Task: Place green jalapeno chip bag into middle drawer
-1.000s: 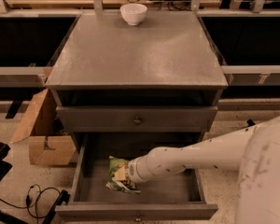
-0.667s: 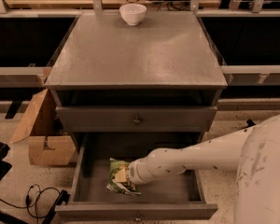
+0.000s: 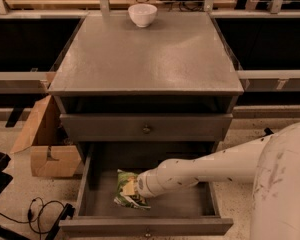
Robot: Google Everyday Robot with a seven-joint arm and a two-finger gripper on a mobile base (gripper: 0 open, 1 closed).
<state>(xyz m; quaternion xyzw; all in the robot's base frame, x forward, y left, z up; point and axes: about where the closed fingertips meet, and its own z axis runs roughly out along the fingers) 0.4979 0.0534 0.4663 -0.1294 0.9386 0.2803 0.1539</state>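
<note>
The middle drawer (image 3: 190, 226) is pulled open below the grey cabinet top. The green jalapeno chip bag (image 3: 125, 191), crinkly green with white edges, lies on the drawer floor at its left front. My gripper (image 3: 136, 185) is at the end of the white arm, which reaches into the drawer from the right. It is right against the bag's right side, and the wrist hides the contact.
A white bowl (image 3: 142, 14) stands at the back of the cabinet top (image 3: 145, 59). A closed drawer front (image 3: 146, 128) sits above the open one. An open cardboard box (image 3: 42, 144) and black cables (image 3: 40, 211) lie on the floor to the left.
</note>
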